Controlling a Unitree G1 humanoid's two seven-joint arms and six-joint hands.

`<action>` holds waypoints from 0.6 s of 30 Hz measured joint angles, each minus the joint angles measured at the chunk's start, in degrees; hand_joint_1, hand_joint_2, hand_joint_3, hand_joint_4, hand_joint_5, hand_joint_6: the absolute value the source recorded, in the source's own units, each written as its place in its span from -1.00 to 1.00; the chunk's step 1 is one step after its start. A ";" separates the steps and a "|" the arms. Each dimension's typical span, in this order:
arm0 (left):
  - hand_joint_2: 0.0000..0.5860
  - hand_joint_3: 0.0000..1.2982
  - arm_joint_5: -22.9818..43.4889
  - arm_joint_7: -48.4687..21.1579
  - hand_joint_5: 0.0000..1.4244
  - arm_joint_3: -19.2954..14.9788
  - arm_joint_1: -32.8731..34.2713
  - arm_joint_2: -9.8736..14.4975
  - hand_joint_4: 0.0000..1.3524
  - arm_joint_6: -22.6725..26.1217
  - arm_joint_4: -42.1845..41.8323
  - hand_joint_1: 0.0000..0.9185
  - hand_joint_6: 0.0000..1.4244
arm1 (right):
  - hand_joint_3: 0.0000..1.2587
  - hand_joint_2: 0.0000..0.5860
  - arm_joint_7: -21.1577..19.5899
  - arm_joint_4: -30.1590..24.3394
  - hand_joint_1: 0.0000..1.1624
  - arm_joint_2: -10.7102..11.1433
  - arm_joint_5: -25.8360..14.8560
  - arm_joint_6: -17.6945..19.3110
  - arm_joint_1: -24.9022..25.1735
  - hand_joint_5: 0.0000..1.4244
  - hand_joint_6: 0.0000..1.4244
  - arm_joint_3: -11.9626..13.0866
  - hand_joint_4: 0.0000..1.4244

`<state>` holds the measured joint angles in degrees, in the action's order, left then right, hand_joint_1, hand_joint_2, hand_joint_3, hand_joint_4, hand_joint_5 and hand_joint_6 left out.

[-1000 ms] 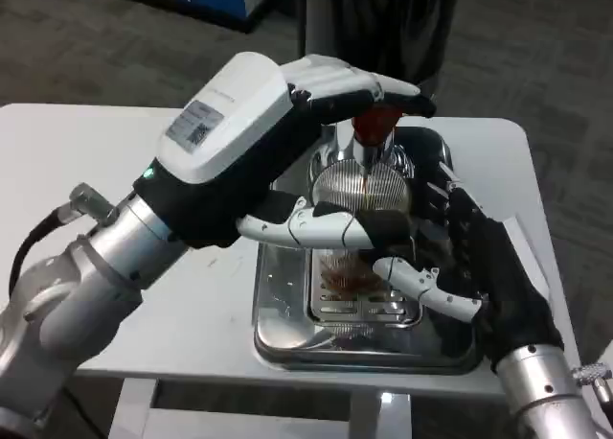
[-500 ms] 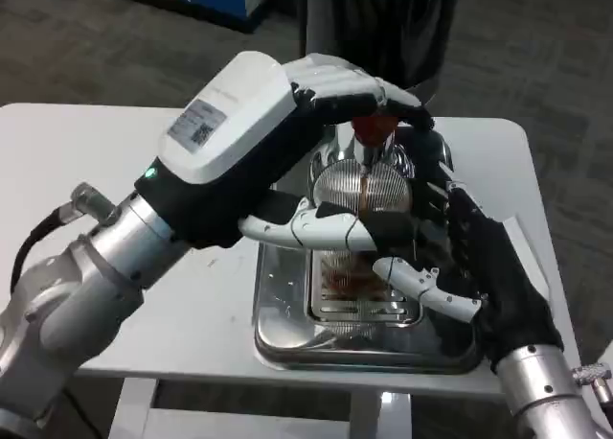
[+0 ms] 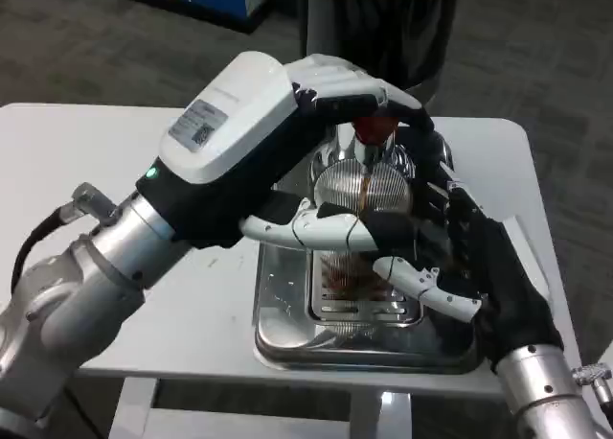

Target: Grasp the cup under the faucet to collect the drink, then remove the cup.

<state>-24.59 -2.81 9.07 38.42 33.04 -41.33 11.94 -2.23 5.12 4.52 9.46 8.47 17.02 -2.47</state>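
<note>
left robot hand (image 3: pixel 287 142) on faucet (image 3: pixel 374 132), drink pouring into cup (image 3: pixel 350 266).

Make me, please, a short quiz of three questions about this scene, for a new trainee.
1. True or false: a thin brown stream runs down from the faucet.
2. Which hand has its fingers over the red handle? A) the left hand B) the right hand
3. Fill in: under the cup lies a metal ____.
Key: 1 true; 2 A; 3 tray.
</note>
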 measured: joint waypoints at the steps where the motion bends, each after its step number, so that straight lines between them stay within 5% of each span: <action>1: -0.60 -0.24 0.00 0.00 -0.41 0.00 0.00 0.00 -0.38 0.04 -0.01 -1.00 -0.55 | -0.82 -0.39 0.00 0.00 0.37 0.00 -0.02 0.00 0.00 -0.71 -0.68 0.01 -0.74; 18: -0.60 -0.24 0.02 0.00 -0.42 -0.05 -0.29 0.00 -0.38 0.48 -0.51 -1.00 -0.55 | -0.82 -0.37 0.05 -0.11 0.36 0.00 -0.18 0.00 -0.07 -0.71 -0.68 -0.21 -0.73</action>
<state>-24.57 -2.81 9.02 38.14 33.04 -40.85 11.43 -2.18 5.02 4.52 9.28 8.47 16.95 -2.68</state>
